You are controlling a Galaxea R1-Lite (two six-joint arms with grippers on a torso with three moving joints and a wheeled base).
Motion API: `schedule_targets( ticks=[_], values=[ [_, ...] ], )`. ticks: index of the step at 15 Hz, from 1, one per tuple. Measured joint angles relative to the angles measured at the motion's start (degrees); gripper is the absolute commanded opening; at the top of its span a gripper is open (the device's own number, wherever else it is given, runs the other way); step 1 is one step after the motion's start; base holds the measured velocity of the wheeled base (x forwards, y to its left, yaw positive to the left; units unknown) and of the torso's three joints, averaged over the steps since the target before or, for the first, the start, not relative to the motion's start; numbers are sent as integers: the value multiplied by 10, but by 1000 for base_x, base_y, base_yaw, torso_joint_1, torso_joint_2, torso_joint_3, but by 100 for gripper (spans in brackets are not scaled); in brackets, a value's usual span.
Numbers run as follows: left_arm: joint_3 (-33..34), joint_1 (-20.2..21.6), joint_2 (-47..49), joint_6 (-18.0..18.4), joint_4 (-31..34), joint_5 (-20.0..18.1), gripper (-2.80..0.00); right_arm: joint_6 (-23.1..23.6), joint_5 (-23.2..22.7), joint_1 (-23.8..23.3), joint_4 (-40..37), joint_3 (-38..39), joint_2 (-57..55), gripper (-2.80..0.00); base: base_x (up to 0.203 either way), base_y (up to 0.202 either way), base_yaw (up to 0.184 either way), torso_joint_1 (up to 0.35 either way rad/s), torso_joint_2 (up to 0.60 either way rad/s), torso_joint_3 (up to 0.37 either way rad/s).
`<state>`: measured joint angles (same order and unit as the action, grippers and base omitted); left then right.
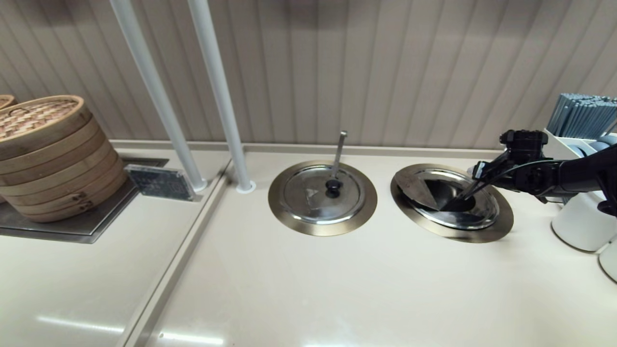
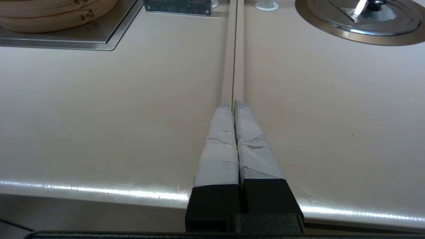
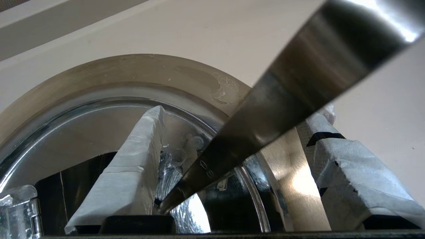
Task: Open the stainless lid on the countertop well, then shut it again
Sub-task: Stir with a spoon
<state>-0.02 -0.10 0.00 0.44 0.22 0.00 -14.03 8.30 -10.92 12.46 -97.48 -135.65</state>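
The stainless lid (image 1: 475, 212) sits in the right-hand countertop well, inside the bronze rim ring (image 1: 462, 236). A pale wedge panel of it lies on its left side and a dark patch sits at its middle; its knob is hidden. The slanted ladle handle (image 1: 462, 195) rises from the middle. My right gripper (image 1: 475, 176) hovers over the lid's right part. In the right wrist view it (image 3: 242, 111) is open, its taped fingers (image 3: 132, 166) either side of the ladle handle (image 3: 298, 73), above the lid (image 3: 99, 132) and rim (image 3: 132, 73). My left gripper (image 2: 233, 104) is shut, parked over the counter's front edge.
The twin lid (image 1: 322, 195) with a black knob and near-vertical ladle handle (image 1: 340, 152) sits left of the well. Bamboo steamers (image 1: 48, 154) stand far left, two white poles (image 1: 217, 91) behind. White containers (image 1: 581, 221) and a chopstick holder (image 1: 583, 115) crowd the right edge.
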Motion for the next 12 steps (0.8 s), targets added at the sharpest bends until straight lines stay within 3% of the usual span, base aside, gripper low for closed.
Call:
schedule_targets(
  ticks=[9, 12],
  values=[
    [0, 0, 0, 0, 0, 0, -280, 0, -2, 3, 0, -134, -97, 0, 0, 0, 0, 0, 0, 0],
    [0, 0, 0, 0, 0, 0, -280, 1, -5, 4, 2, -145, -108, 0, 0, 0, 0, 0, 0, 0]
  ],
)
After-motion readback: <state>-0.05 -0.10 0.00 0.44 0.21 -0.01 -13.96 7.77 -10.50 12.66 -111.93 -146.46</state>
